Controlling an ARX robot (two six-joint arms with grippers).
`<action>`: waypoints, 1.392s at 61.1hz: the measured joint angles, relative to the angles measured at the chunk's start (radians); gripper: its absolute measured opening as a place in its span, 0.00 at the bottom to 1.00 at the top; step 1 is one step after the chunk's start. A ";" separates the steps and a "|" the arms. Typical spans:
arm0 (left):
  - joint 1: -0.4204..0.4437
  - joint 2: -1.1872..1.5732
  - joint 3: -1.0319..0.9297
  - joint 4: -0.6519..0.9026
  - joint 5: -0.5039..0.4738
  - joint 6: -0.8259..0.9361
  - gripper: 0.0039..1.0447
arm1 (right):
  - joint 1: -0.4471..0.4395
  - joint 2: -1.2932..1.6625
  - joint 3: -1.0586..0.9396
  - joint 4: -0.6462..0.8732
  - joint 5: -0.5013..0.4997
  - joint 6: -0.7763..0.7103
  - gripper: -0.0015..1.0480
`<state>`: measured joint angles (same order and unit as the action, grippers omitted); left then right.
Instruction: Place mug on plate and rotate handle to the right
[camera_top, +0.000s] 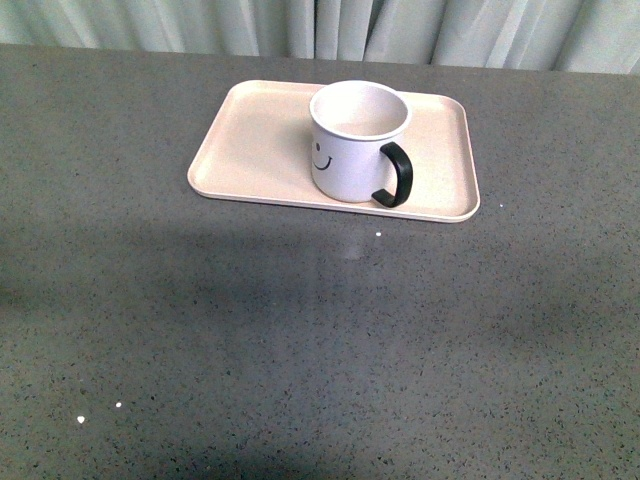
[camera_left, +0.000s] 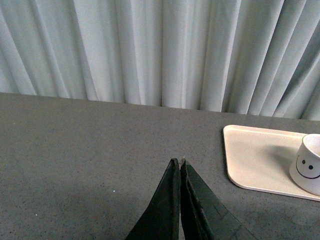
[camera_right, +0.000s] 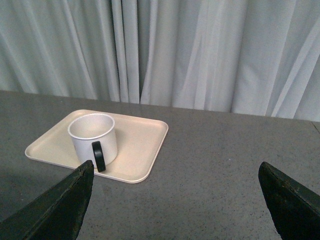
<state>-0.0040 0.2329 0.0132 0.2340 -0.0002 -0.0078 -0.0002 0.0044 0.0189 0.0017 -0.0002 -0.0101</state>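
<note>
The white mug stands upright on the pale pinkish plate, near its middle. A black smiley face shows on the mug's side, and its black handle points to the right and slightly toward me. Neither arm shows in the front view. The left wrist view has my left gripper shut with nothing in it, low over the bare table, with the plate and mug off to one side. In the right wrist view, my right gripper is wide open and pulled back from the mug and plate.
A grey speckled table spreads all around the plate. Pale pleated curtains hang behind its far edge. A few small white specks lie near the front left.
</note>
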 joint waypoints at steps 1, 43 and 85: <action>0.000 -0.006 0.000 -0.005 0.000 0.000 0.01 | 0.000 0.000 0.000 0.000 0.000 0.000 0.91; 0.001 -0.216 0.000 -0.234 0.000 0.000 0.23 | 0.000 0.000 0.000 0.000 0.000 0.000 0.91; 0.001 -0.216 0.000 -0.234 0.001 0.003 0.91 | -0.061 1.533 0.947 -0.033 -0.454 -0.093 0.91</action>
<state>-0.0029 0.0166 0.0135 -0.0002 0.0010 -0.0051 -0.0616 1.5372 0.9661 -0.0315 -0.4545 -0.1028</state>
